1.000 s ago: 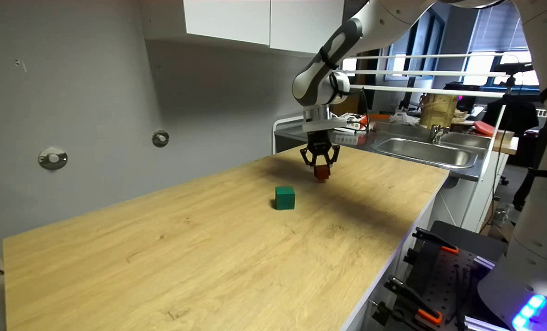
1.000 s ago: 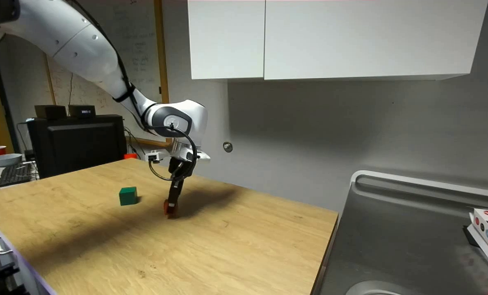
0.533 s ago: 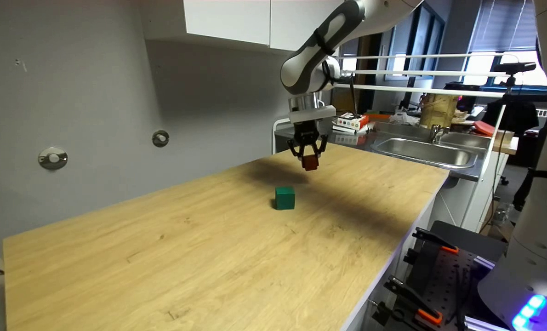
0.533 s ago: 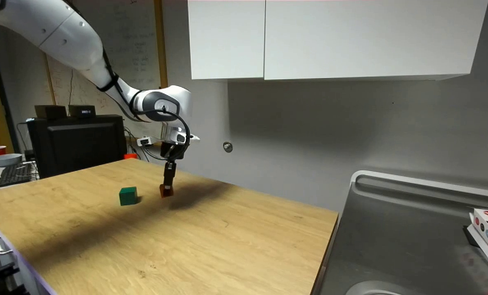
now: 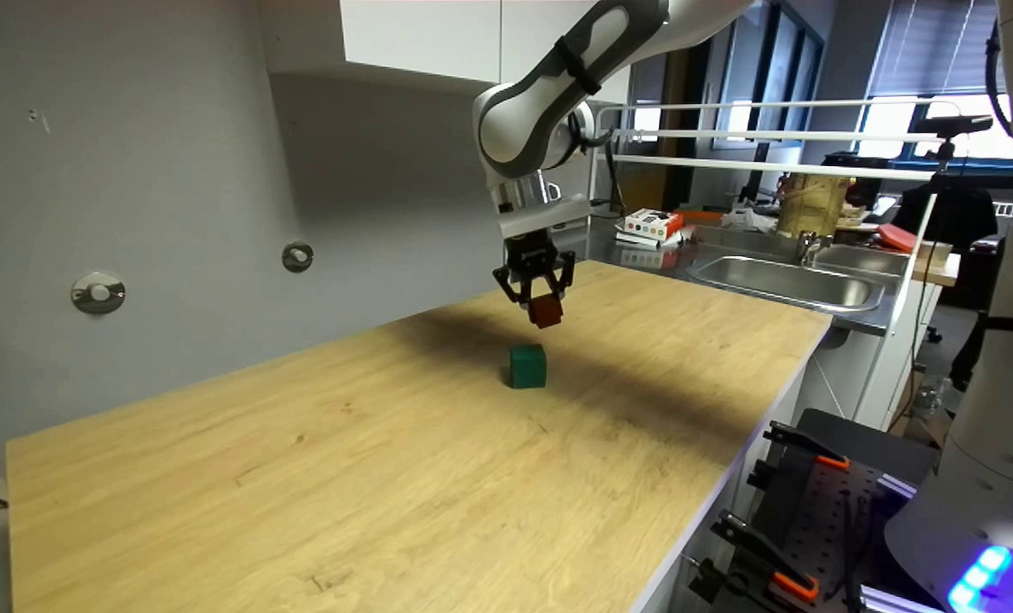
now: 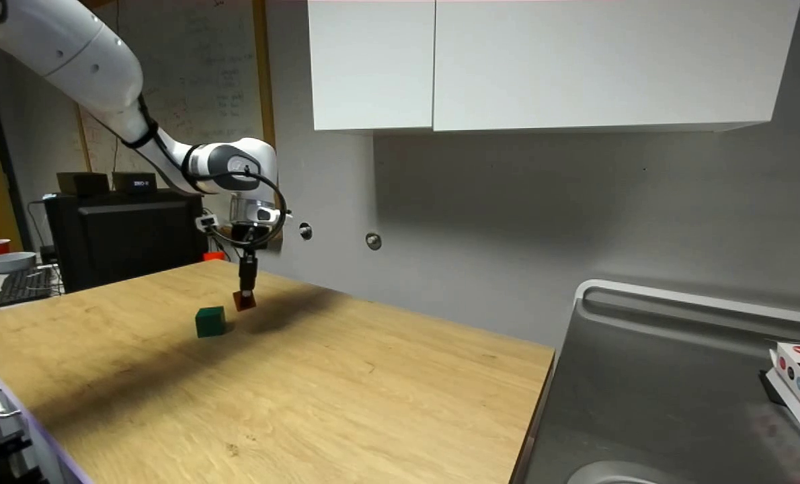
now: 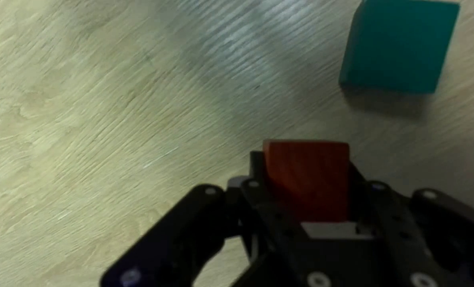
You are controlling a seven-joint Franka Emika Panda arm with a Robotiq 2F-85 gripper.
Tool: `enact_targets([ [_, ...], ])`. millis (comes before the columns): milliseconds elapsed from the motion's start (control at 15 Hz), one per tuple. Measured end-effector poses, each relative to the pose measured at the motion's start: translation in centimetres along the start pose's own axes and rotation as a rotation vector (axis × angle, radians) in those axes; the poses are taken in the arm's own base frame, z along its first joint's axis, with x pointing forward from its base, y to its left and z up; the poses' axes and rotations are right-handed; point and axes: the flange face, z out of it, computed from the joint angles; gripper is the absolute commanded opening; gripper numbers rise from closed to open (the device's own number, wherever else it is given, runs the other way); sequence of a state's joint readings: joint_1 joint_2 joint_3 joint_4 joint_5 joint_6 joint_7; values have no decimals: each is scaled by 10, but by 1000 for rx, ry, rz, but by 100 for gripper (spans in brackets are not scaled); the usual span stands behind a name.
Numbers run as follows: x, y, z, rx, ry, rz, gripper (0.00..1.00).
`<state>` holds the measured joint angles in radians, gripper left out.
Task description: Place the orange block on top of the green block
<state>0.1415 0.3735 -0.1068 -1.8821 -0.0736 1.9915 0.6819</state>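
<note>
though edgewise in an exterior view, end effector point(image 6: 246, 295) with orange block point(image 7: 308, 179) tight between fingers point(image 7: 257, 167) in wrist view

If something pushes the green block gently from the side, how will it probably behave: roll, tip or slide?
The green block would probably slide rather than roll, because its faces look flat. Tipping seems unlikely, since it looks about as wide as tall and sits flat on the tabletop. It is probably stiff, as its edges look straight.

Wood-grained tabletop point(image 5: 302, 494), matt green block point(image 5: 528, 368), smooth orange block point(image 7: 306, 179); shiny metal sink point(image 5: 779, 279)
</note>
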Motion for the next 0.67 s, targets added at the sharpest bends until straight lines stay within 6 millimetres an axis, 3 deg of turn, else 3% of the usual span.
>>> enact_targets([
  [333, -42, -45, -3, -40, 9, -92, 19],
  [667, -63, -64, 1, -50, -12, -136, 19],
])
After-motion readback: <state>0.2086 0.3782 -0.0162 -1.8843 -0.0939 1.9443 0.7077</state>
